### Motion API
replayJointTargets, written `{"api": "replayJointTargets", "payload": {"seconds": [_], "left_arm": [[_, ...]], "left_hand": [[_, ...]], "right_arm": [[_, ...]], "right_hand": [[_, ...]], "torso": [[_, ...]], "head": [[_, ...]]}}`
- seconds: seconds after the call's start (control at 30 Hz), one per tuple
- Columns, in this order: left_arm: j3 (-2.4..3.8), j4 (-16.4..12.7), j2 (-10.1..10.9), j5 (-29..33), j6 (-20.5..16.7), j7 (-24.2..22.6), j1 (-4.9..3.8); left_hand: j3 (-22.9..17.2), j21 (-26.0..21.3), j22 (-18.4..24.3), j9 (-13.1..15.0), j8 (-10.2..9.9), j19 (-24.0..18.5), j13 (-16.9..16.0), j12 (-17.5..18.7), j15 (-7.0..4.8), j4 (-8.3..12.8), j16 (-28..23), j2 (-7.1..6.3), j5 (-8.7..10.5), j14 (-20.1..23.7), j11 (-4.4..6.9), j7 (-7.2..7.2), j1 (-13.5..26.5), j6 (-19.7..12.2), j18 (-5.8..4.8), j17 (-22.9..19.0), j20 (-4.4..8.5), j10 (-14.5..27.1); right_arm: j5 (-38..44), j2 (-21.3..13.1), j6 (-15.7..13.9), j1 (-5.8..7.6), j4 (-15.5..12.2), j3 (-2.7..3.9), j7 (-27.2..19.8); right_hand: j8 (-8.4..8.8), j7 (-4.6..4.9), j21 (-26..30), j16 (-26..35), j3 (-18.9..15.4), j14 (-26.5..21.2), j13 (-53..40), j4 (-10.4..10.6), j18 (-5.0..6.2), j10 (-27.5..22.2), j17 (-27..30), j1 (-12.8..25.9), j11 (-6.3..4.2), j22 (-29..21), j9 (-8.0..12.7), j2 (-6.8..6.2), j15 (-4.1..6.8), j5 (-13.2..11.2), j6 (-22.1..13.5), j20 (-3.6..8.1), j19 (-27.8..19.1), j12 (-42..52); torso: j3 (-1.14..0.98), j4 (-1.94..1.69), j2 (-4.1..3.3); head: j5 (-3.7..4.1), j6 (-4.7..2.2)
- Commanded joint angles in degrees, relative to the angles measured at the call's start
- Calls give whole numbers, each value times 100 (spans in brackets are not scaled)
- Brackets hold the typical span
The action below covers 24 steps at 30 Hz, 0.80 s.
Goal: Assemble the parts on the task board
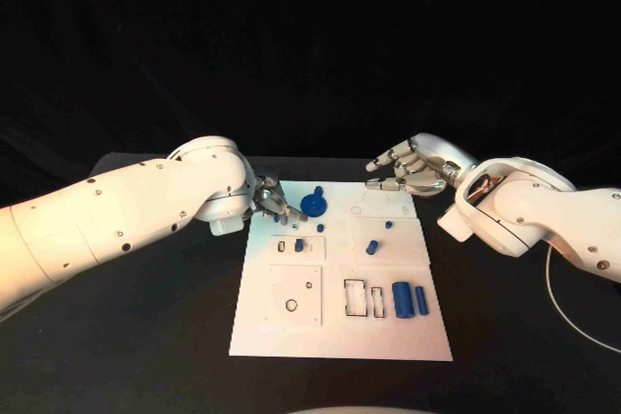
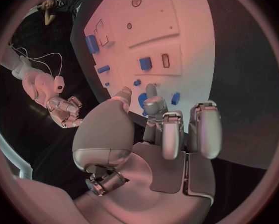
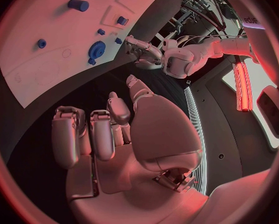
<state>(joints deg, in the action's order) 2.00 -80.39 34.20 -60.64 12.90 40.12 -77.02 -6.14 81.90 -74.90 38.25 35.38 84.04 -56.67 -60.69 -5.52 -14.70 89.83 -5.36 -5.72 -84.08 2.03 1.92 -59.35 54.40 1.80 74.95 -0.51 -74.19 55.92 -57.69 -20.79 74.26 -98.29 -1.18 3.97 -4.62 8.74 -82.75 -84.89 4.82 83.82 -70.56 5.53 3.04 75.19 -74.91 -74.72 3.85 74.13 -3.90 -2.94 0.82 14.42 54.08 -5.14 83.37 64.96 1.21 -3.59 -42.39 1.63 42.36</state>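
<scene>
White task board lies flat mid-table on the black table. Left hand sits at the board's far left corner, fingers curled loosely toward a blue gear-like part that stands on the board just beside the fingertips; whether they touch it, I cannot tell. From the left wrist view the fingers lie close together over the board edge, nothing visibly pinched. Right hand hovers beyond the board's far right corner, fingers half curled, holding nothing. Two blue cylinders lie side by side near the board's right edge, by two rectangular slots. Smaller blue parts dot the middle.
</scene>
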Motion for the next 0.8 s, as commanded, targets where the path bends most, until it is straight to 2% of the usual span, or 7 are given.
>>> {"api": "replayJointTargets", "payload": {"seconds": [0.03, 0.1, 0.27, 0.43, 0.6, 0.8], "left_arm": [[20, 121, -11, -66, 284, 719, -139], [26, 314, -68, -78, 333, 728, -229], [22, 767, -253, -91, 375, 592, -301], [-22, 1279, -481, -147, 440, 308, -321], [-90, 1650, -656, -172, 605, 131, -321], [-177, 1958, -835, -170, 804, 72, -301]], "left_hand": [[73, -29, -432, -32, -33, 46, 79, 68, 38, -3, 17, 25, 8, -592, -20, 13, -101, -43, 98, 1505, -62, 59], [161, -22, -448, -95, -107, 58, 104, 80, 53, -36, 17, 54, 5, -592, -41, 43, -170, -94, 93, 1505, -79, 75], [312, -33, -446, -248, -282, 64, 183, 131, 93, -97, 17, 128, 2, -592, -93, 106, -301, -190, 94, 1505, -113, 125], [423, -57, -429, -462, -531, 64, 229, 144, 154, -85, 17, 227, -9, -592, -161, 186, -548, -251, 99, 1505, -167, 153], [501, -23, -477, -517, -556, 92, 173, 75, 158, -107, 17, 248, 2, -592, -160, 179, -596, -161, 88, 1505, -178, 111], [648, 28, -546, -554, -543, 130, 103, -14, 141, -161, 17, 285, 17, -592, -135, 146, -586, -21, 73, 1505, -171, 48]], "right_arm": [[8, 21, 89, -13, 24, -2, -43], [8, 40, 90, -17, 38, -3, -44], [10, 64, 86, -20, 57, -3, -47], [13, 84, 88, -23, 69, -3, -50], [14, 104, 93, -26, 75, -3, -52], [25, 120, 98, -31, 78, -3, -55]], "right_hand": [[-17, 11, 34, 34, -27, 384, -7, 2, 26, -18, -492, 60, -8, -7, -1, -10, -13, 19, -1, -10, -46, -3], [-18, 11, 33, 33, -28, 384, -9, 3, 26, -16, -494, 60, -9, -6, -1, -7, -13, 20, 0, -10, -45, 1], [-18, 10, 33, 33, -28, 384, -10, 4, 26, -15, -495, 60, -9, -5, -1, -6, -13, 20, 0, -10, -45, 3], [-19, 10, 35, 36, -29, 383, -9, 5, 26, -15, -491, 58, -10, -8, -2, -1, -13, 23, 2, -10, -46, 3], [-19, 10, 35, 36, -29, 383, -9, 5, 26, -15, -491, 58, -10, -8, -2, -1, -13, 23, 2, -10, -46, 3], [-21, 8, 37, 37, -28, 384, -9, 5, 27, -14, -493, 45, -12, -10, -3, 13, -12, 34, 4, -9, -47, 6]], "torso": [[-10, -13, 3], [-9, -8, 0], [5, -9, -10], [4, -8, -9], [3, -2, -11], [2, -3, -8]], "head": [[-22, -11], [-30, -20], [-33, -43], [-56, -41], [-64, -46], [-77, -31]]}}
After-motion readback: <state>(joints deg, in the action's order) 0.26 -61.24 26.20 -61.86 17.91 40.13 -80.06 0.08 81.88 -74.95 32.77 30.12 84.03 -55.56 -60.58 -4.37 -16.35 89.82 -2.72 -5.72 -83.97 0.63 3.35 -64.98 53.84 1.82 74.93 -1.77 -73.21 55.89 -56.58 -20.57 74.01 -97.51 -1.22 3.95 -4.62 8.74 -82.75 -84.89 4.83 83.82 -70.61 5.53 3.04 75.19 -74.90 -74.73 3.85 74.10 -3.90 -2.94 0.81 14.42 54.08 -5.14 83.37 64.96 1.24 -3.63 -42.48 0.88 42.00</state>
